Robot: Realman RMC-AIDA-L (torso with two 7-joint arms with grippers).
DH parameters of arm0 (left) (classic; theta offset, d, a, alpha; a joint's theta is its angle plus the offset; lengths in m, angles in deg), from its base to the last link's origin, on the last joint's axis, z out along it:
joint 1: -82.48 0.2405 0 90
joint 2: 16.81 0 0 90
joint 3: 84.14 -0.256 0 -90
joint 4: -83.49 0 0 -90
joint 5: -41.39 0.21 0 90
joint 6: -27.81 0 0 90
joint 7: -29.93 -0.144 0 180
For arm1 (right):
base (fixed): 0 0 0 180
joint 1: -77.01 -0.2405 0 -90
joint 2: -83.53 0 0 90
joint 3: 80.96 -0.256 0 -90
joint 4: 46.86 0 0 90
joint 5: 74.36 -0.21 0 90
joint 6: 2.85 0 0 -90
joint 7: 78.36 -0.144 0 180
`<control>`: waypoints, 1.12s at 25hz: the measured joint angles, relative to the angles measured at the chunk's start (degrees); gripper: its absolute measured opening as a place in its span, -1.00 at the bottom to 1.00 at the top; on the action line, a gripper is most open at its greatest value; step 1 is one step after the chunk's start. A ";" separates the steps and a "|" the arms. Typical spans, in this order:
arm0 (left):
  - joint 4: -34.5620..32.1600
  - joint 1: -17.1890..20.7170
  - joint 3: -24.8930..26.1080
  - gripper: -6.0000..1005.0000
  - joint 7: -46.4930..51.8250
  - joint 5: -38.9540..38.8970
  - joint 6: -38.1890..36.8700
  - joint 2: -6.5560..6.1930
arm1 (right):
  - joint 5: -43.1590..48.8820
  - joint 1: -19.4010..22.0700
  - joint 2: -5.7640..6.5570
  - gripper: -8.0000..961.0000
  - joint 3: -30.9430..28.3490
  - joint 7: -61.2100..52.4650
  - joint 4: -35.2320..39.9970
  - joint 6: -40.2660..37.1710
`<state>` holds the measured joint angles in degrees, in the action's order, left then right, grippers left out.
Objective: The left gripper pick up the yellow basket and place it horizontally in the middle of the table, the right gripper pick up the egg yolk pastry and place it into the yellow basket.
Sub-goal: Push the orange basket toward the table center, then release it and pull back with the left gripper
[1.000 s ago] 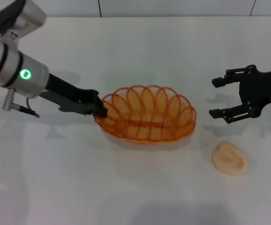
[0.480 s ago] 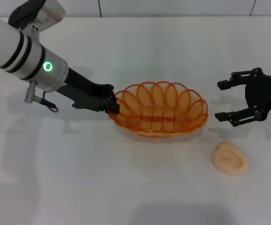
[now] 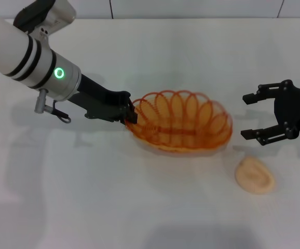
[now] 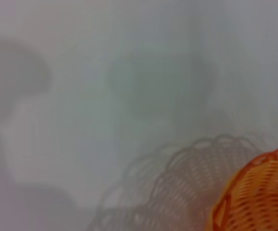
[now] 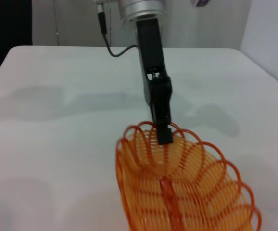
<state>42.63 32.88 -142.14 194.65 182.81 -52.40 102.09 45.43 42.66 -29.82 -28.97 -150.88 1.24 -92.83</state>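
Observation:
My left gripper (image 3: pixel 131 116) is shut on the left rim of the yellow basket (image 3: pixel 183 124), an oval orange wire basket near the middle of the table (image 3: pixel 139 207). The basket tilts a little. It also shows in the left wrist view (image 4: pixel 259 197) and in the right wrist view (image 5: pixel 182 187), where the left gripper (image 5: pixel 164 135) clamps its far rim. My right gripper (image 3: pixel 254 116) is open, just right of the basket. The egg yolk pastry (image 3: pixel 254 175), a pale peach lump, lies on the table below the right gripper and apart from it.
The basket's shadow (image 4: pixel 177 183) falls on the white table in the left wrist view. The table's far edge (image 3: pixel 191 19) runs along the back.
My left gripper has carried the basket to the right, toward the table's middle. The right gripper has drawn back slightly to the right. The pastry has not moved.

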 joint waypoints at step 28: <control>-12.19 13.48 0.85 0.52 -15.57 -14.69 -7.45 -2.89 | -0.69 2.28 -0.45 0.67 -0.13 -3.49 3.35 -1.63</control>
<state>30.44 46.36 -141.30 179.08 168.12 -59.85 99.20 44.74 44.94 -30.27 -29.11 -154.37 4.58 -94.46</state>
